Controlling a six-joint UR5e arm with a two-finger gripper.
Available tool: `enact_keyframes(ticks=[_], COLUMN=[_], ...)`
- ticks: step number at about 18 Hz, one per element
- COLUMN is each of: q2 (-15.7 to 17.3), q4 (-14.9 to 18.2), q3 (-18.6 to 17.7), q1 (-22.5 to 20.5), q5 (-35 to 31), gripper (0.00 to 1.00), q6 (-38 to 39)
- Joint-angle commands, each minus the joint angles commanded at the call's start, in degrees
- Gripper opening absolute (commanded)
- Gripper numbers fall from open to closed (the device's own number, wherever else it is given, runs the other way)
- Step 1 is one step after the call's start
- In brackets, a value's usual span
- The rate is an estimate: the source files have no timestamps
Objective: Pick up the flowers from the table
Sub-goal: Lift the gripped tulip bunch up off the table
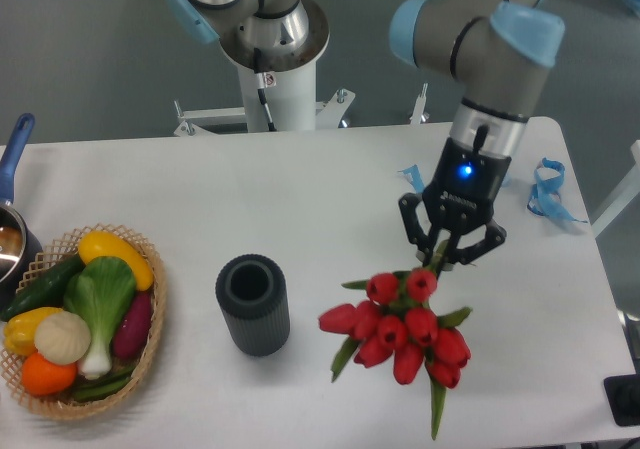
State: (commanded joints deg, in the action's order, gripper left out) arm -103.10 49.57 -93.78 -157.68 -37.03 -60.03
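The flowers (400, 329), a bunch of red tulips with green stems and leaves, hang in the air over the right half of the white table (300, 189). Their blooms look larger than before and point toward the camera. My gripper (448, 252) is shut on the stems just above the blooms, its black fingers closed around the green stalks. The lower ends of the stems are hidden inside the fingers.
A dark grey cylinder vase (253, 303) stands left of the flowers. A wicker basket (145, 344) of toy vegetables sits at the left edge, with a blue-handled pot (10, 219) behind it. Blue ribbon strips (546, 191) lie at the right edge, and another piece (415, 181) beside the arm.
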Motion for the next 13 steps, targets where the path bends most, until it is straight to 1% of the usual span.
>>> enact_keyframes(ticks=[1, 3, 8, 13], q2=[0.9, 1.5, 1.6, 1.7], q4=[0.1, 0.0, -0.4, -1.3], q3=[-0.3, -1.6, -1.8, -2.8], q1=[-0.2, -0.8, -1.5, -1.3], q5=[3.0, 4.1, 4.3, 4.3], gripper=[0.00, 0.00, 0.00, 0.00], q6=[0.1, -0.1, -0.1, -0.2])
